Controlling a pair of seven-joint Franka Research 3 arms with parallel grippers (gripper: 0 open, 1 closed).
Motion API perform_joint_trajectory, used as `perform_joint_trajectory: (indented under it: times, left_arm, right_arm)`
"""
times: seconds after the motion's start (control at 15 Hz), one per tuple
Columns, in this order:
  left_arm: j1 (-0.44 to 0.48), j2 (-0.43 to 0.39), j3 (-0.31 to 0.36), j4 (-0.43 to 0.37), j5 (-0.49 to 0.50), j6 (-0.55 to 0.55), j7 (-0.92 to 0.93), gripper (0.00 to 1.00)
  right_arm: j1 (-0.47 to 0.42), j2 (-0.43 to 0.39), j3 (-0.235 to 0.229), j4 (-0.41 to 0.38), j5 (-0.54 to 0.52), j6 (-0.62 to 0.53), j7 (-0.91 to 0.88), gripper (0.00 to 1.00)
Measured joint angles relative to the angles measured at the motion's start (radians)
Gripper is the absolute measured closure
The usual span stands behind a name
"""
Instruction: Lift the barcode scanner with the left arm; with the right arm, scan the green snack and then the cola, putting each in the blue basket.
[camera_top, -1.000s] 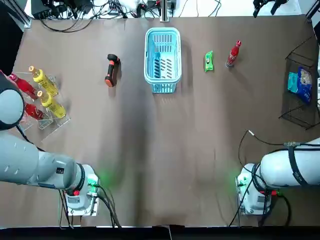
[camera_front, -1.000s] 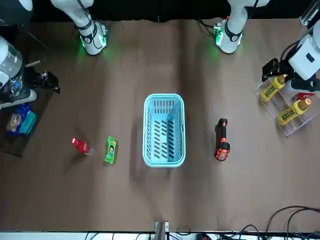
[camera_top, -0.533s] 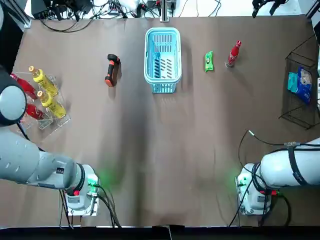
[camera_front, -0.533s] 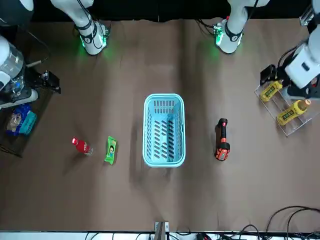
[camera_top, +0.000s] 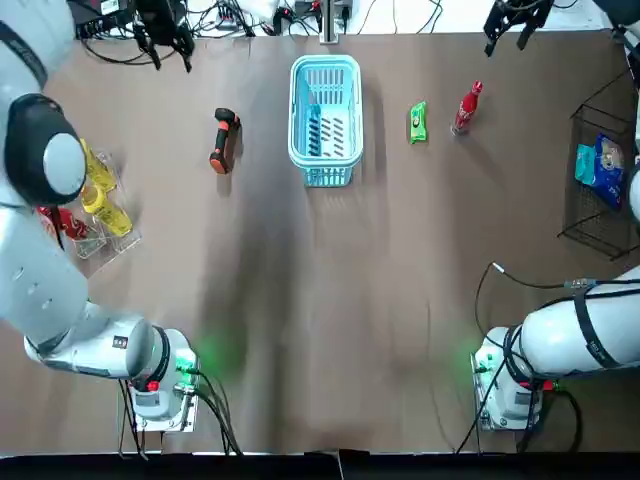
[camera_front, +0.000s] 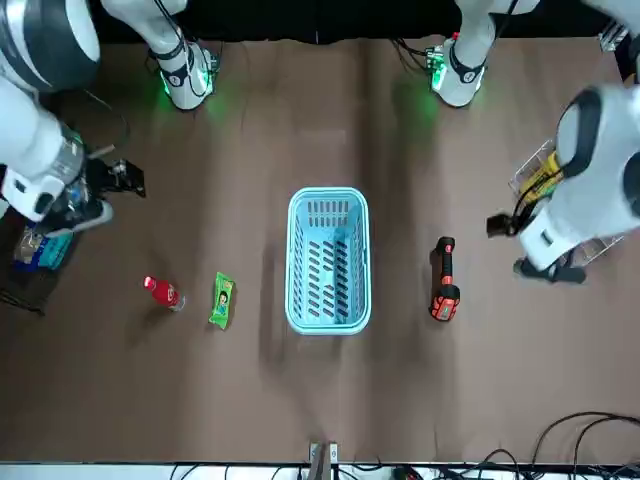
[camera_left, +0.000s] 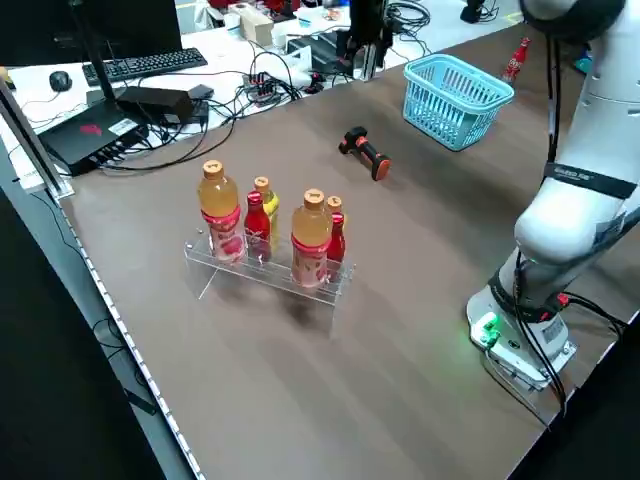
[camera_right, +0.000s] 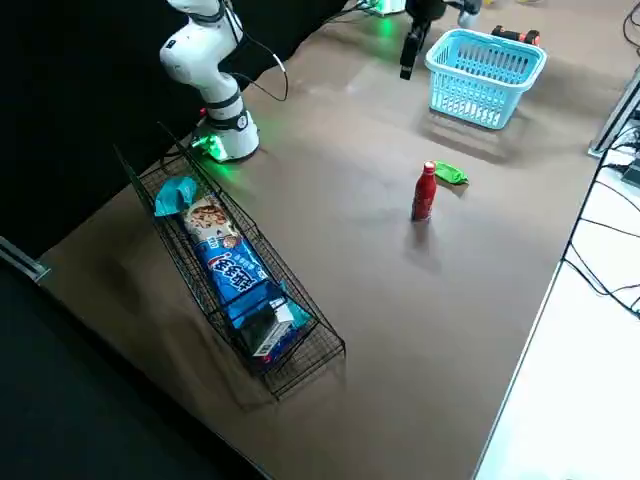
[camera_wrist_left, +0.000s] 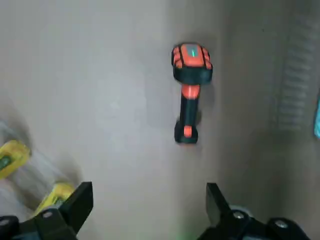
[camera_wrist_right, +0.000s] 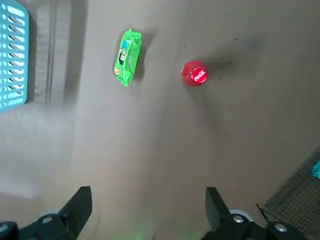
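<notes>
Left hand hangs wide open over the scanner, toward the desk's far edge; right hand, equally wide, seemingly above green snack and cola.

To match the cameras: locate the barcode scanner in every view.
Top: scanner left of the basket.
Front: scanner right of the basket.
Left side: scanner upper middle, left of the basket.
Right side: scanner top right, behind the basket.
Left wrist: scanner upper middle.
Right wrist: not in it.
Shared landmark: basket.

Left tool swung inward, right tool seemingly likewise
</notes>
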Motion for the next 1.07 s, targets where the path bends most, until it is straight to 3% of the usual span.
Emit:
perform_joint_trajectory:
  times: [0.27, 0.73, 0.87, 0.93, 1.07]
  left_arm:
    - [-0.003, 0.061, -0.001, -0.12, 0.0, 0.23, -0.001, 0.0]
    - [-0.052, 0.091, -0.003, -0.265, 0.0, 0.443, -0.016, 0.0]
    - [-0.05, 0.114, -0.002, -0.315, 0.0, 0.533, -0.024, 0.0]
    - [-0.051, 0.117, -0.002, -0.329, 0.0, 0.554, -0.034, 0.0]
    - [-0.062, 0.123, -0.003, -0.35, 0.0, 0.589, -0.066, 0.0]
  right_arm:
    - [0.043, 0.097, 0.001, -0.006, 0.001, 0.091, 0.006, 0.0]
    - [0.129, 0.295, 0.001, -0.009, 0.026, 0.329, 0.045, 0.01]
    - [0.143, 0.369, 0.001, -0.01, 0.026, 0.414, 0.064, 0.08]
    - [0.146, 0.393, 0.001, -0.01, 0.026, 0.442, 0.082, 0.17]
    - [0.155, 0.443, 0.001, -0.01, 0.025, 0.489, 0.116, 0.21]
